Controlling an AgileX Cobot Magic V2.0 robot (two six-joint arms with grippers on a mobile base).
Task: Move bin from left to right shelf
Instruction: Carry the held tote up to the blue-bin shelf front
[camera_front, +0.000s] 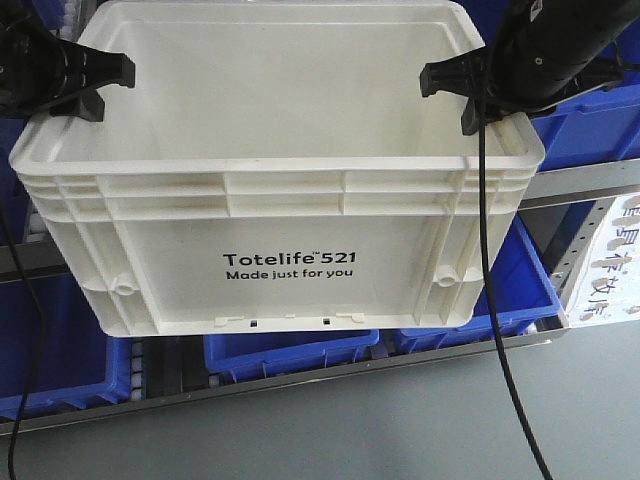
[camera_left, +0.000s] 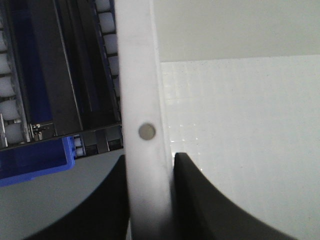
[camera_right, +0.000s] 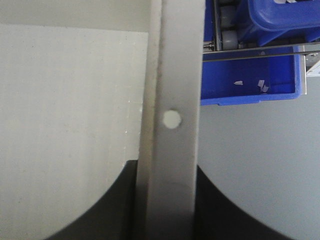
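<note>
Your large white rectangular plastic bin (camera_front: 290, 240) hangs in the air in front of the grey metal shelf rack (camera_front: 580, 180). Its base is clear above the smaller blue plastic bins (camera_front: 290, 355) on the lower level.

The left arm's fingers (camera_left: 215, 205) pinch the left side lip, one finger inside the wall and one outside. The right arm's fingers (camera_right: 115, 210) are closed the same way on the opposite lip. Both pairs stand narrow, holding only that thin wall.

The bin is empty, so judge it light. It is wide, though, and its smooth, glossy moulded plastic could slide in a pinch grip. The walls look stiff, braced by the ribbed rim (camera_front: 150, 190) and upright ribs at the corners.

The middle of each short-side lip is the sensible hold. Move both arms together so the bin neither twists nor slips.
</note>
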